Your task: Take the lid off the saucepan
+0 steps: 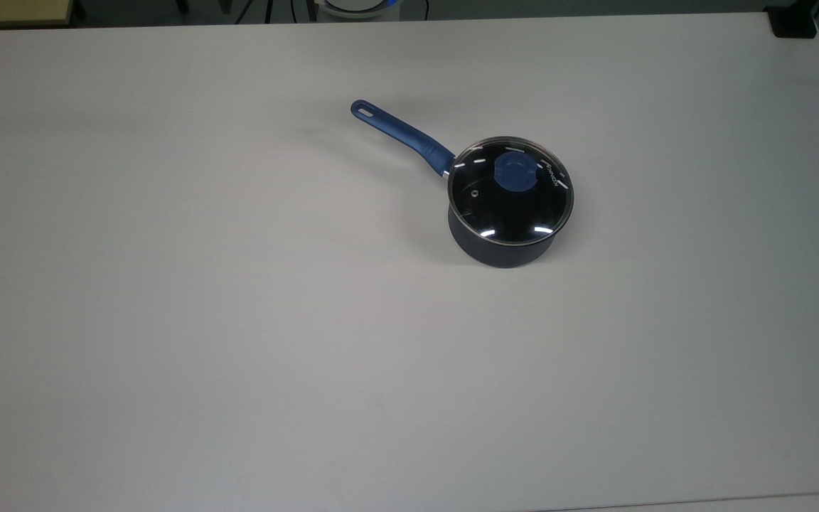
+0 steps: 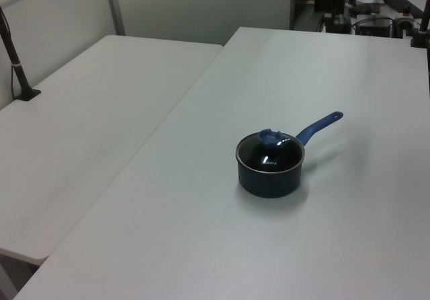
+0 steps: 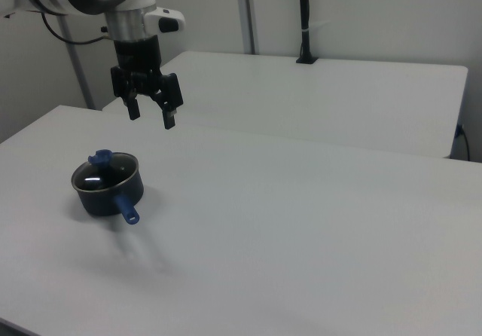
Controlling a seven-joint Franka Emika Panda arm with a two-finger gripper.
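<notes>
Lid (image 1: 510,192) sits on saucepan (image 1: 502,245); gripper (image 3: 151,115) hangs high, fingers spread, empty. Centre over blue knob (image 1: 516,173), likely straight down, pinch, lift vertically

The top view looks steeply down; the left view and right view look obliquely from opposite sides (all sharing the saucepan (image 1: 502,242)).
</notes>
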